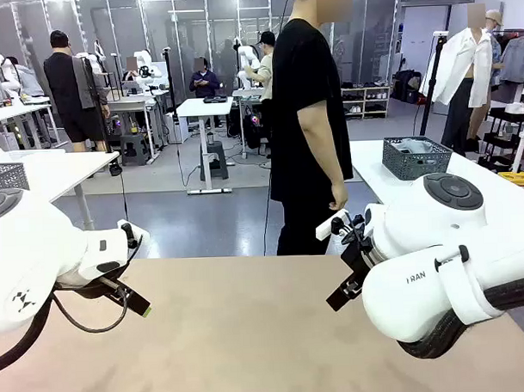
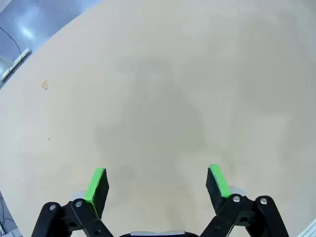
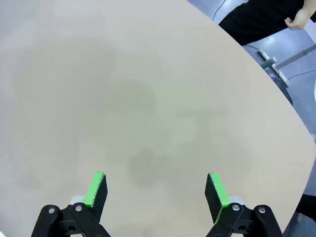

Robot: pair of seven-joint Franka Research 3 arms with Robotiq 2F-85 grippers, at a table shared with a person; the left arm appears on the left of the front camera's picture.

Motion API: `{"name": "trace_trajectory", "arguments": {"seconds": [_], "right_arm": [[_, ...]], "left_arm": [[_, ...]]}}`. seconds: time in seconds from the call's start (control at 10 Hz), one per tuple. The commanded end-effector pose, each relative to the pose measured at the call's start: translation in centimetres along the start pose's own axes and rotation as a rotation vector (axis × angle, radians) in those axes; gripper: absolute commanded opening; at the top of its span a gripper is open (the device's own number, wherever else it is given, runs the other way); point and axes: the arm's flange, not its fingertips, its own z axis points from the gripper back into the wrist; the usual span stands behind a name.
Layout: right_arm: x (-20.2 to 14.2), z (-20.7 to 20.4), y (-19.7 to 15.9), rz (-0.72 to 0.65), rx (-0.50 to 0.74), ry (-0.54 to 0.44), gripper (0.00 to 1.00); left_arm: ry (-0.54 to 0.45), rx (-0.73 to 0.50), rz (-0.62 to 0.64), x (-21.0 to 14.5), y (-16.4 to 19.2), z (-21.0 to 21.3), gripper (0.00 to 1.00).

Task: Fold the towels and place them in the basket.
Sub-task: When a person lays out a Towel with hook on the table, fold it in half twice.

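Bare tabletop throughout; person at its far edge.

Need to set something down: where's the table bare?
The beige tabletop is bare across its middle, between the left end effector and right end effector, up to the person in black. Crowded only at the sides, by white arms.

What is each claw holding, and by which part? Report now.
Nothing is held. The left claw and the right claw both stand open above the tabletop, with nothing in either.
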Motion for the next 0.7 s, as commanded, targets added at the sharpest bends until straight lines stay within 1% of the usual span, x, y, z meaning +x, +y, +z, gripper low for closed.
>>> {"name": "trace_trajectory", "arguments": {"seconds": [0.0,0.6], "right_arm": [[0.00,0.00,0.00,0.000,0.000,0.000,1.00],[0.00,0.00,0.00,0.000,0.000,0.000,1.00]], "left_arm": [[0.000,0.000,0.000,0.01,-0.02,0.00,1.00],[0.000,0.000,0.000,0.01,-0.02,0.00,1.00]]}}
